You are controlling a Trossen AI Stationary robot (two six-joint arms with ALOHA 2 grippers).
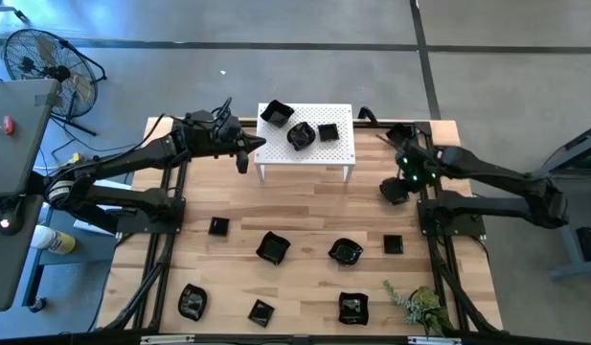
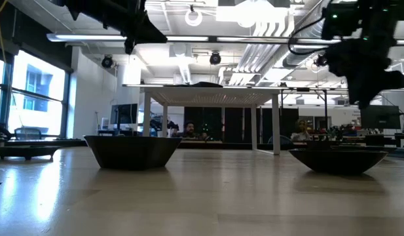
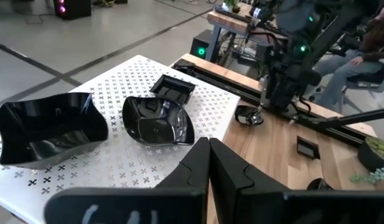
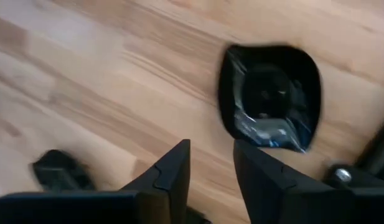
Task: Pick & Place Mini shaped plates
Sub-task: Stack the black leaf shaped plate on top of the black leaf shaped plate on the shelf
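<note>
Item: mini shaped plates. Three sit on my white perforated stand (image 1: 314,151) at the table's far edge: a wavy square dish (image 3: 48,127), a rounded dish (image 3: 157,120) and a small square plate (image 3: 174,89). Eight more are scattered over the wooden table (image 1: 305,206), well apart, with open lanes between.

My left gripper (image 3: 209,163), fingers pressed together and empty, hovers just beside the stand's left end.

My right gripper (image 4: 210,165), jaws slightly parted and empty, hangs above a black dish (image 4: 269,96) near the right rail.

A sprig of greenery (image 1: 417,307) lies at the near right corner.
</note>
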